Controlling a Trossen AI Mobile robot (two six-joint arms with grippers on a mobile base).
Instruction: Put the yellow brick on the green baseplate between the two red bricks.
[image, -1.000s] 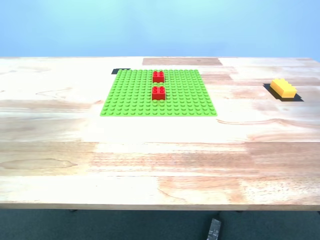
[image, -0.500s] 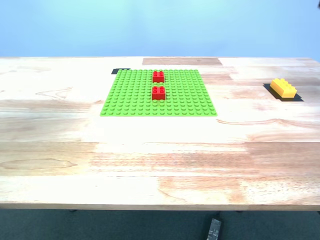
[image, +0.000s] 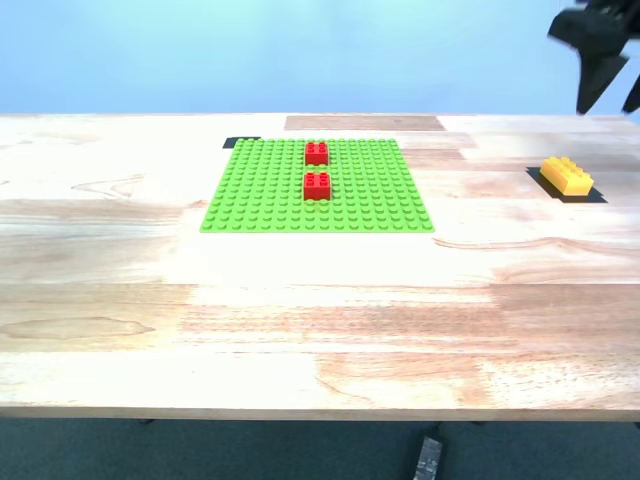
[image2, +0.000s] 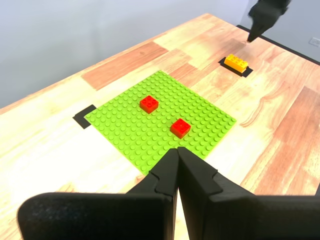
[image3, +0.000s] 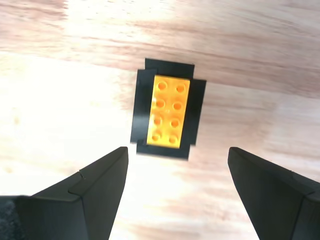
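While my second gripper (image3: 175, 187) hangs wide open above the yellow brick (image3: 167, 111), I'd say it should come straight down and pinch the long sides. That brick lies on black tape (image3: 141, 107) near the table (image: 300, 330) edge at the exterior view's right. The green baseplate (image: 260, 200), well apart, has free wood around it. My first gripper (image2: 177, 170) is closed, empty.

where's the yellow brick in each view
Exterior view: the oblong yellow plastic brick lies on a black patch at the exterior view's right, on the table, apart from the green baseplate.
First wrist view: in view, beyond the baseplate.
Second wrist view: in view, untouched.
Shared landmark: the black patch.
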